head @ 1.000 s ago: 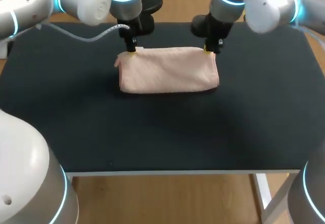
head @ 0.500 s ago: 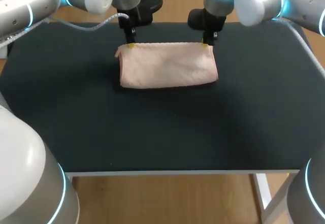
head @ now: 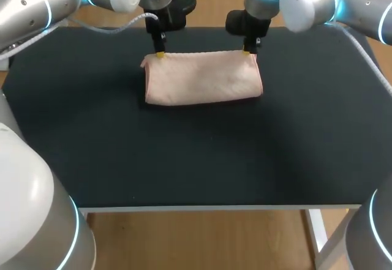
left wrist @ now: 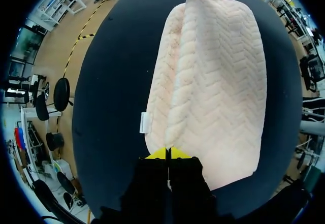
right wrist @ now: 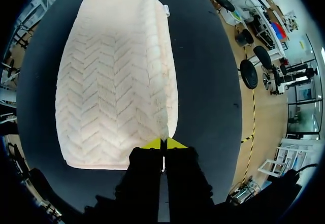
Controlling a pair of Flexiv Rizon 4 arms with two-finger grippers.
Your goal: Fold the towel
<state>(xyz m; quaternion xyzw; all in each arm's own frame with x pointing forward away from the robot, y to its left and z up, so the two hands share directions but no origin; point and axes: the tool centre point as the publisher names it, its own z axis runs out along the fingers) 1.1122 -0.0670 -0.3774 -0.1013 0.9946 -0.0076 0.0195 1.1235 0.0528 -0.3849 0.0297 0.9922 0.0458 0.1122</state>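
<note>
**Q:** Where is the towel?
**A:** The pink towel (head: 202, 77) lies doubled over on the black table (head: 184, 153), towards the far side, with its long side running left to right. It has a chevron weave. The near edge is a rounded fold resting on the tabletop.

**Q:** Left hand?
**A:** My left gripper (left wrist: 166, 153) is at the towel's far left corner. Its yellow tips are pressed together with the cloth edge pinched between them. A small white label (left wrist: 145, 122) sticks out from the towel's edge just beside this gripper and lies on the table.

**Q:** Right hand?
**A:** My right gripper (right wrist: 162, 144) is at the far right corner, its tips likewise clamped on the cloth edge.

**Q:** What is between the two?
**A:** A ridge of cloth runs straight from one gripper to the other along the far edge. The held edge is clear of the table.
</note>
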